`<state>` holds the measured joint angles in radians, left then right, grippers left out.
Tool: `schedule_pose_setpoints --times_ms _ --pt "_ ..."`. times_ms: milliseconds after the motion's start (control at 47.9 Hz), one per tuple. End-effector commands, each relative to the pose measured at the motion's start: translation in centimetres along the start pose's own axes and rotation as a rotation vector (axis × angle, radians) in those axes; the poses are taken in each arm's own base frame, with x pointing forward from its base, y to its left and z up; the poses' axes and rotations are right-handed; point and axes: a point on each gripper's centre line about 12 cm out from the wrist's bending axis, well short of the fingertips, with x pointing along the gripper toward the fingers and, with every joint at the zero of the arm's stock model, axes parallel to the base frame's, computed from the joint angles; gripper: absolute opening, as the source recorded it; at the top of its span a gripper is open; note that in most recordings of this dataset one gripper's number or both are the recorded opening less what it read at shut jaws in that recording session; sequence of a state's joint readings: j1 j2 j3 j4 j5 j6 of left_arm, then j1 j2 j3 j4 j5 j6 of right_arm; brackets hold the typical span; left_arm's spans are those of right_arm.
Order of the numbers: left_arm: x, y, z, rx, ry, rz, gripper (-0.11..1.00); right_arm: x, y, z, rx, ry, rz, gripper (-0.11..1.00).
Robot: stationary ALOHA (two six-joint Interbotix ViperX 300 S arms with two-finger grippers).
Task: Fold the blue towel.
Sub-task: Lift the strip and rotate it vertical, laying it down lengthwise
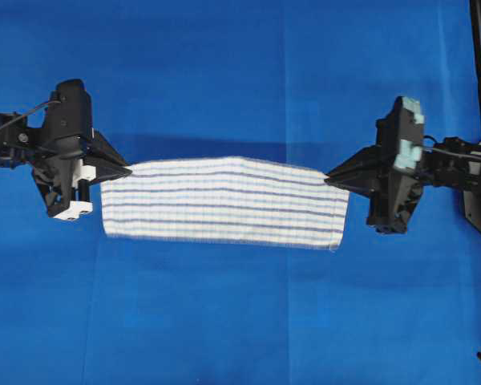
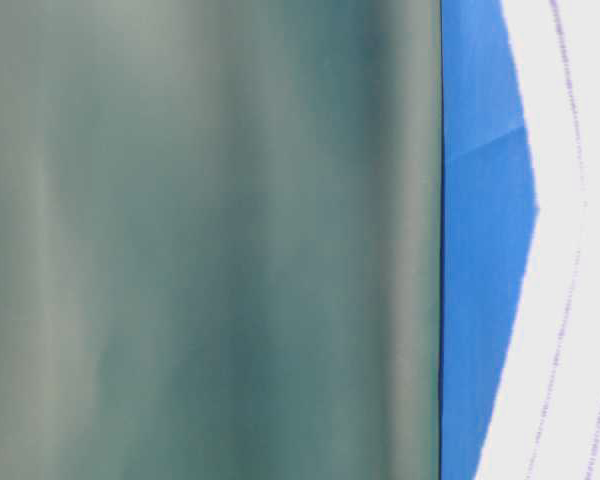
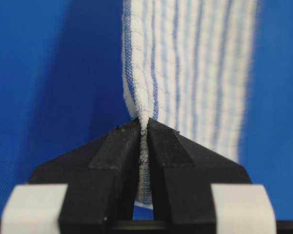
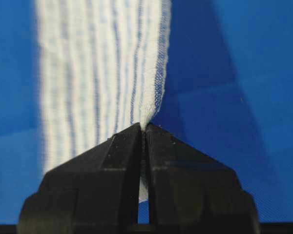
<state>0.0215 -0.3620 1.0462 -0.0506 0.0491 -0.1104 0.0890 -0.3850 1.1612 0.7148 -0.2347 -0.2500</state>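
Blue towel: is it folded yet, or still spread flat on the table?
Neither flat nor clearly folded: the blue towel hangs stretched between the left gripper and right gripper, each shut on a top corner. Layering cannot be told.

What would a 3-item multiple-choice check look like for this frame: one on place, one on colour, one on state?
1. Where do the grippers hold the blue towel?
A. both at its near edge
B. one at each far corner
C. both at its middle

2. What colour is the table covering?
A. green
B. white
C. solid blue

3. What is the state of the left gripper?
A. shut on the towel
B. open above it
C. shut on nothing

Key: 1 B, the overhead view shows the left gripper and the right gripper at the opposite top corners; 2 C, bright blue surrounds the towel; 3 A, the left wrist view shows cloth pinched between closed jaws.
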Motion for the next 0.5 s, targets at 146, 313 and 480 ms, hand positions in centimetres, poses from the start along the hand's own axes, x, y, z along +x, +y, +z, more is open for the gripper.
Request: schedule_pose_setpoints --times_ms 146,313,480 --pt "-1.6 -1.4 2.1 0.016 -0.067 -0.043 0.03 -1.3 1.4 2.1 0.002 -0.046 0.067 0.03" --pt "-1.6 -2.3 2.6 -0.005 -0.079 -0.067 0.03 -1.0 1.2 2.5 0.006 -0.051 0.057 0.03" --pt "-1.2 -3.8 3.8 -0.062 -0.096 -0.108 0.03 -0.7 0.0 4.1 0.023 -0.087 0.011 0.03"
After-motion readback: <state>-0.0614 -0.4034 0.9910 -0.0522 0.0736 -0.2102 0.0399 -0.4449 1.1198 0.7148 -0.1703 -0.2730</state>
